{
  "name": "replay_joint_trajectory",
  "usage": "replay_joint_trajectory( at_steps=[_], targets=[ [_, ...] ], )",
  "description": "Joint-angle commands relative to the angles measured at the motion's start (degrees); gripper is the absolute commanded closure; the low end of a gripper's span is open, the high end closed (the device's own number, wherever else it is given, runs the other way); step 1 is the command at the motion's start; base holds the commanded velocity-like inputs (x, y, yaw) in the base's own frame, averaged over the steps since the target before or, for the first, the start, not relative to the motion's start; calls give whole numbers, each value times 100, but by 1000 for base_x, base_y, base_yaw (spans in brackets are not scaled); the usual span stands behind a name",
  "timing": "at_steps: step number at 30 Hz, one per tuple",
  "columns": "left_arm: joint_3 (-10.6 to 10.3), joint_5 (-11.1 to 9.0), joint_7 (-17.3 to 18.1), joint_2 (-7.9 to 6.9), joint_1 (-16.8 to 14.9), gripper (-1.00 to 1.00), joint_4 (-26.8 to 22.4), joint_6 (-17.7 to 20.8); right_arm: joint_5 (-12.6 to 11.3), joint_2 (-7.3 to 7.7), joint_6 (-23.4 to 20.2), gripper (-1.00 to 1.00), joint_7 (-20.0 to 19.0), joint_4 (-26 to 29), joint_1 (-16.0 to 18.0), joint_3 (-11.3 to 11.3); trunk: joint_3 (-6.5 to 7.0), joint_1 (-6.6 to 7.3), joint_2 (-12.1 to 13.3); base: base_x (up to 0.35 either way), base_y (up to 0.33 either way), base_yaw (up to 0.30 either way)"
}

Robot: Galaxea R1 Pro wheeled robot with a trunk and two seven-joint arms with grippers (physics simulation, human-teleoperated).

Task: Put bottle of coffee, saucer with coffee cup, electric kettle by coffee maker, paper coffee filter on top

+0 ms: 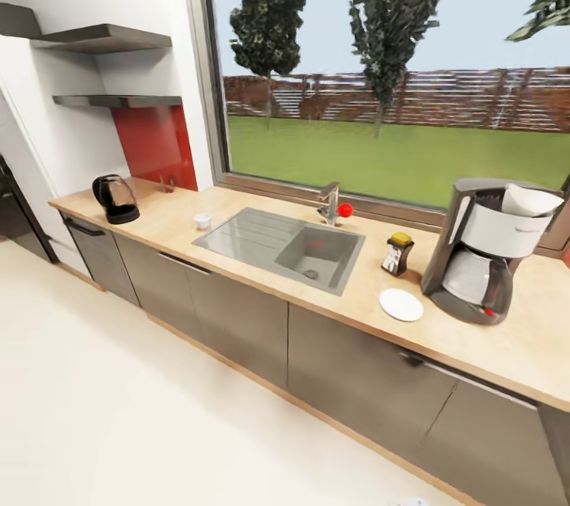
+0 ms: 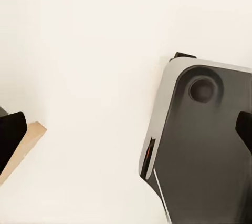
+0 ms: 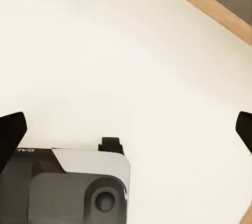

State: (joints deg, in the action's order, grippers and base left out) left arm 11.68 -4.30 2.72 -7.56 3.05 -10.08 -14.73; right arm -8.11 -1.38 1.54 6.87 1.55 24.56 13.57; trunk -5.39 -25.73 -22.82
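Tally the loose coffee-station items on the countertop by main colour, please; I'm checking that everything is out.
White: 2 – coffee cup, saucer
Black or dark: 3 – electric kettle, bottle of coffee, coffee maker
Total: 5 on the countertop

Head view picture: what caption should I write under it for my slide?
Kitchen counter with kettle and cup left of the sink; coffee bottle, saucer, coffee maker right.

Ahead of me, a steel sink [image 1: 261, 241] with a tap [image 1: 330, 203], beneath a wide window [image 1: 396, 62] showing lawn and trees.
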Motion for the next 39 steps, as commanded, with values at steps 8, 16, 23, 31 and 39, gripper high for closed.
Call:
replay_joint_trajectory(
  at_steps=[8,16,23,31,39],
  targets=[
    [9,-39,27,0,4,-100,-4,-3,-59,-2,17,-100,16,-6,5,49,-11,-5,-10,272,57,276],
    [9,-36,19,0,4,-100,-3,-3,-59,-2,16,-100,15,-6,2,49,-11,-5,-10,312,122,278],
    [9,-36,18,0,3,-100,-3,-3,-59,-2,16,-100,16,-6,-3,49,-11,-5,-10,302,175,278],
    [9,-36,18,-8,6,-100,-3,-3,-59,-2,17,-100,16,-6,-4,49,-11,-5,-10,292,199,278],
    [9,-36,18,-8,4,-100,-3,-10,-59,-2,18,-100,16,-6,-4,49,-11,-5,-10,289,206,278]
  ],
)
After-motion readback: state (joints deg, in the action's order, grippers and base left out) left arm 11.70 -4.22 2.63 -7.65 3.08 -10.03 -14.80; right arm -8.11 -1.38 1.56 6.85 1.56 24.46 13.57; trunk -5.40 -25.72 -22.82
